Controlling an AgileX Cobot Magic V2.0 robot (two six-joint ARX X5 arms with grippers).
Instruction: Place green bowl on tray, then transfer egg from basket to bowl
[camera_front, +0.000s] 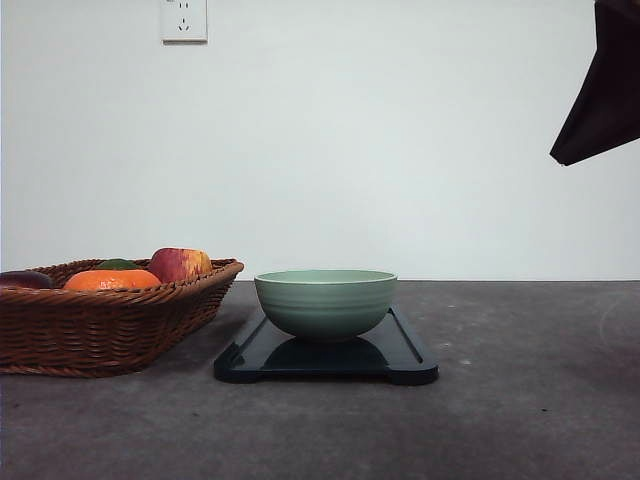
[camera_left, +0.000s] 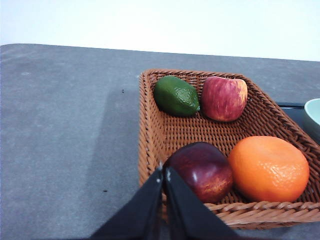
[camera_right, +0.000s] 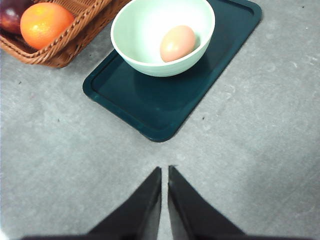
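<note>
Sitting on the tray at lower centre of the front view, the green bowl: pale mint, round, faintly ridged around its outside, lighter at the rim. Lying inside the bowl in the right wrist view, toward the upper centre of that frame, the egg: small, smooth, brownish-orange oval, resting against the bowl's pale inner wall. Showing as flat, dark blue-black and rectangular with rounded corners and a low raised rim, the tray, its near half lying bare in front of the bowl. Standing just beside the tray at lower left of the front view, the basket: wide, shallow, brown woven wicker with slanted sides. Holding, in the left wrist view, a green fruit, a red-yellow apple, a dark red fruit and an orange fruit. Hovering at the basket's near rim, bottom centre of that frame, the left gripper, fingers pressed together on nothing. Hanging over bare grey table, well apart from the tray, the right gripper, fingers likewise closed and empty.
</note>
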